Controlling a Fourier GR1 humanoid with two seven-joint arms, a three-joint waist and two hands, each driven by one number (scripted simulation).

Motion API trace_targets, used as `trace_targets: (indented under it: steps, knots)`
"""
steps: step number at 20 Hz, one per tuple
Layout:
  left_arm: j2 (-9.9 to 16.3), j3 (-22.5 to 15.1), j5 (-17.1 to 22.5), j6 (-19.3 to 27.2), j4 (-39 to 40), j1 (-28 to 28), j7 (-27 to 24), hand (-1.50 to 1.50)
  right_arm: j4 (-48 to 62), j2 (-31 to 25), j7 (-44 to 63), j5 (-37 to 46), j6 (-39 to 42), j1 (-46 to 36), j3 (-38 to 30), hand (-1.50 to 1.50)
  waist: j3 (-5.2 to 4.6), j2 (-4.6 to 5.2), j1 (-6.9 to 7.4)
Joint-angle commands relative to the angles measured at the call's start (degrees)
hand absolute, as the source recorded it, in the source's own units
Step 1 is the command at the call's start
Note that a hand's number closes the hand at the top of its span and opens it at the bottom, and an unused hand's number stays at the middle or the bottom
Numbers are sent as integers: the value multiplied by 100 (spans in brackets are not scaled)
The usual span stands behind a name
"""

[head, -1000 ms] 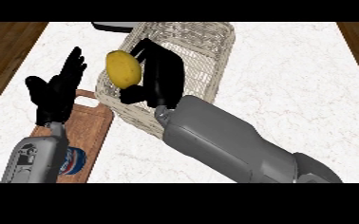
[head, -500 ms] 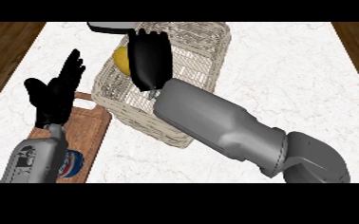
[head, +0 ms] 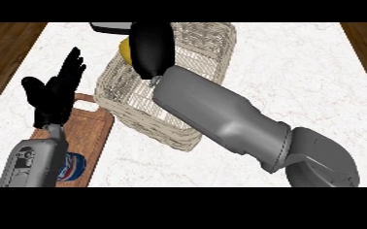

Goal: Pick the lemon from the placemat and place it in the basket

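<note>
My right hand (head: 150, 46) is over the wicker basket (head: 122, 85), back of the hand toward me, fingers curled round the yellow lemon (head: 125, 51). Only the lemon's left edge shows past the hand. The lemon hangs above the basket's far left part. My left hand (head: 54, 92) stands open at the left, fingers up, resting over the wooden board. No placemat is visible in the head view.
A wooden cutting board (head: 86, 140) lies left of the basket, with a blue can (head: 70, 169) on its near end by my left forearm. A dark object (head: 109, 27) peeks out at the counter's far edge. White marble counter (head: 301, 77) spreads to the right.
My right hand has carried the lemon farther away and to the right, from beside the basket's left rim to above its inside. The forearm now covers more of the basket. The left hand stayed put.
</note>
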Motion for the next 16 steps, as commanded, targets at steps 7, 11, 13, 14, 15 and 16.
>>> trace_targets:
  steps: [7, 11, 13, 14, 15, 16]
  knots:
    - [-163, -74, -99, 77, -10, 308, -258, 0, 565, 7, -486, -842, 1110, -66, -181, 150, -1, 21, 14]
    - [-17, 28, 21, -57, -70, 142, 0, 0, 340, 7, -354, -887, 1009, 68, -3, 150, 2, 1, -12]
    - [85, 89, 11, -114, -28, 162, -111, 0, 483, 7, -368, -763, 723, 244, 223, 150, 1, 18, 39]
    - [-88, -25, -37, 40, -252, 173, 35, 0, 705, 7, -620, -829, 712, 218, 109, 150, 3, 21, 51]
    - [31, 90, 41, -67, 74, -102, 99, 0, 848, 7, -769, -715, 503, 400, 163, 150, 3, 29, -15]
    - [78, 53, 112, -185, -454, 388, 169, 0, 782, 7, -620, -692, 553, 347, 175, 150, 5, 0, 26]
